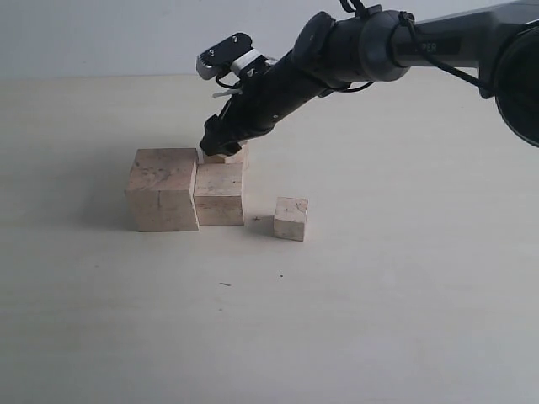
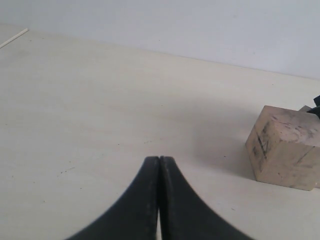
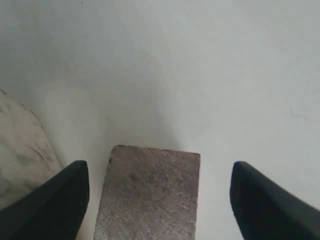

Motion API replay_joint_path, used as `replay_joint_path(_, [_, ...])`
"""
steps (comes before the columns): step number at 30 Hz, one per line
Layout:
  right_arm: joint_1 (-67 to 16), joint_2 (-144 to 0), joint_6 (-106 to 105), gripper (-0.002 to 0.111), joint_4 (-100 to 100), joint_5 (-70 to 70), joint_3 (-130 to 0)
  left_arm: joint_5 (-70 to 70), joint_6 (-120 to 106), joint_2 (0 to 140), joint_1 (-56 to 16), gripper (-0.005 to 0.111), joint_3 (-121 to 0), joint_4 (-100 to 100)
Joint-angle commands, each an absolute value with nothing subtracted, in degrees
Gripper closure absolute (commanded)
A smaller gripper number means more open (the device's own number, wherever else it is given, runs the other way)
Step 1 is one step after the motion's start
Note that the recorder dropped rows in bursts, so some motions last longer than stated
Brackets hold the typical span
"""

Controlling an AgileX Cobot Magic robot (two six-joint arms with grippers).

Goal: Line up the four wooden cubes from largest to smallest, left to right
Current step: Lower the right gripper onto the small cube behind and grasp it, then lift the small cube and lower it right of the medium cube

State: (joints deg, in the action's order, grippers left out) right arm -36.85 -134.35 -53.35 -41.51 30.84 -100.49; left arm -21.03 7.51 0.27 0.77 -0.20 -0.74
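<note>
The smallest cube (image 1: 290, 218) is seen nearest the exterior camera, standing alone on the table (image 1: 404, 320). To its left, the largest cube (image 1: 162, 189) and the second cube (image 1: 220, 194) are set side by side, touching or nearly so, the largest at 9 o'clock of its neighbour. At 12 o'clock of the second cube, farther back, a third cube (image 1: 227, 156) is mostly hidden. The right gripper (image 1: 221, 145) is poised on it, its arm reaching in from 2 o'clock.

In the right wrist view the right gripper (image 3: 159, 172) is spread wide. The third cube (image 3: 150, 195) is framed between the 2 fingers (image 3: 55, 200), with a gap on each side, so nothing is grasped. Its side faces are lined up with the fingers, so a square closing is judged likely.

The left gripper (image 2: 159, 170) is clenched on nothing, with the largest cube (image 2: 285, 147) well apart at its 2 o'clock.

The right arm is judged the one placed for the move. The third cube is wanted at 4 o'clock of its present spot, between the second and smallest cubes, where the gap is judged tight.
</note>
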Motion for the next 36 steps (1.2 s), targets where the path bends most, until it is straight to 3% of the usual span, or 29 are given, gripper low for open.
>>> replay_joint_path(1, [-37.03,-134.68,-53.94,0.035,-41.99,29.89,-100.36,-20.49,7.34,0.00,0.45,0.107,0.00,-0.68])
replay_joint_path(16, [-37.03,-135.72,-53.94,0.039,-42.13,29.63,-100.36,-20.49,7.34,0.00,0.45,0.107,0.00,-0.68])
replay_joint_path(20, [-37.03,-135.80,-53.21,0.059,-42.65,29.87,-100.36,-20.49,7.34,0.00,0.45,0.107,0.00,-0.68])
replay_joint_path(22, [-37.03,-135.80,-51.66,0.075,-42.66,30.50,-100.36,-20.49,7.34,0.00,0.45,0.107,0.00,-0.68])
replay_joint_path(23, [-37.03,-135.58,-50.92,0.092,-42.43,31.25,-100.36,-20.49,7.34,0.00,0.45,0.107,0.00,-0.68])
replay_joint_path(25, [-37.03,-134.41,-50.92,0.108,-38.23,31.37,-100.36,-20.49,7.34,0.00,0.45,0.107,0.00,-0.68])
replay_joint_path(36, [-28.27,-120.79,-46.83,0.108,-22.48,41.30,-100.36,-20.49,7.34,0.00,0.45,0.107,0.00,-0.68])
